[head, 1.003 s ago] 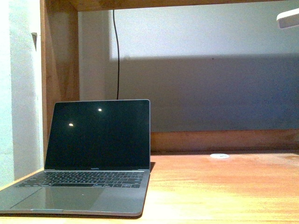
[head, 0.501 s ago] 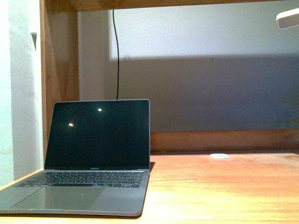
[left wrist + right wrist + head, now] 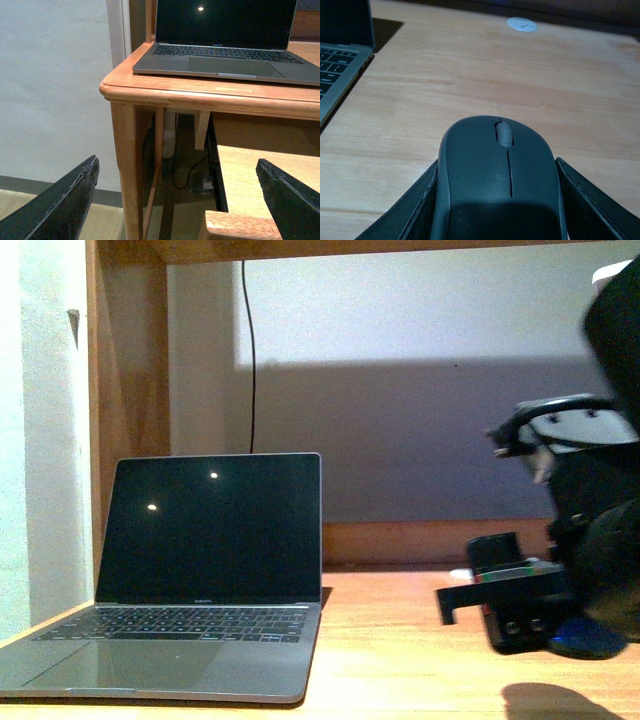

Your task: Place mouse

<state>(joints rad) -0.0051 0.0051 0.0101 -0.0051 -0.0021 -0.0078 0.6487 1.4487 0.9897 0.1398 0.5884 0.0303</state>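
Observation:
The dark grey mouse [image 3: 500, 175], scroll wheel facing the camera, sits between the two black fingers [image 3: 415, 210] of my right gripper [image 3: 500, 205], which is shut on it just above the wooden desk [image 3: 470, 75], to the right of the laptop [image 3: 340, 55]. In the front view my right arm [image 3: 520, 610] shows low at the right over the desk; the mouse itself is hidden there. My left gripper [image 3: 177, 200] is open and empty, hanging in front of and below the desk's front left corner [image 3: 120, 85].
An open grey laptop [image 3: 210, 540] with a dark screen stands at the desk's left. A small white round disc [image 3: 522, 24] lies near the back wall. A black cable [image 3: 250, 360] hangs behind the laptop. Bare desk wood [image 3: 400, 660] lies between laptop and right arm.
My right arm has come into the front view from the right and now hangs low over the desk, covering part of the white disc there. The laptop has not moved.

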